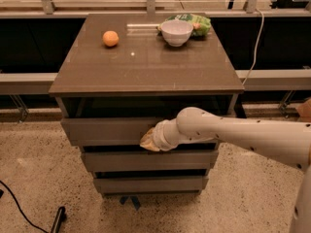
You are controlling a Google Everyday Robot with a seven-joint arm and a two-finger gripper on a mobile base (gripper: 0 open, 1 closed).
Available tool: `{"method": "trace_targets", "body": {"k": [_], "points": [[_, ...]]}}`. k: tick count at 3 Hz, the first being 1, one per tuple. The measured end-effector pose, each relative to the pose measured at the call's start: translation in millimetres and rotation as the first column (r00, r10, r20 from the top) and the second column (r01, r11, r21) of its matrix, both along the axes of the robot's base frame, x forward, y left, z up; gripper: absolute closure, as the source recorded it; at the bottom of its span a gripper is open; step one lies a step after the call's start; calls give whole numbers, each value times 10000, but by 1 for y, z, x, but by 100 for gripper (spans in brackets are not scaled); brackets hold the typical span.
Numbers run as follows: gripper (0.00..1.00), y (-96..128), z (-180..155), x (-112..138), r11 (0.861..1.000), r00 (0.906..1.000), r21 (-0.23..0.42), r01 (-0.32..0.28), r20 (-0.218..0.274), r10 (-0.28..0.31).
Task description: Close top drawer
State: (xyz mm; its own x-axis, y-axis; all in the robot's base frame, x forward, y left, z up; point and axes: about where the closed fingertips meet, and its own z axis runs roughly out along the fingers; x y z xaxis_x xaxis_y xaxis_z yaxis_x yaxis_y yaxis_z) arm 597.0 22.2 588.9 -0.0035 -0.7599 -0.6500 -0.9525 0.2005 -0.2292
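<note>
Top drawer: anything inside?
Only a dark gap shows in the top drawer; no contents visible, most of it sits under the countertop. End effector is at its front panel.
</note>
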Motion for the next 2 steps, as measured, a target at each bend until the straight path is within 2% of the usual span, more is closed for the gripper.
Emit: {"method": "trace_targets", "body": {"k": [1,2], "points": [[100,1,-6,10,10000,9999,-13,18,-171,-18],[100,5,-1,6,9998,9998,-4,-174,-106,174]]}}
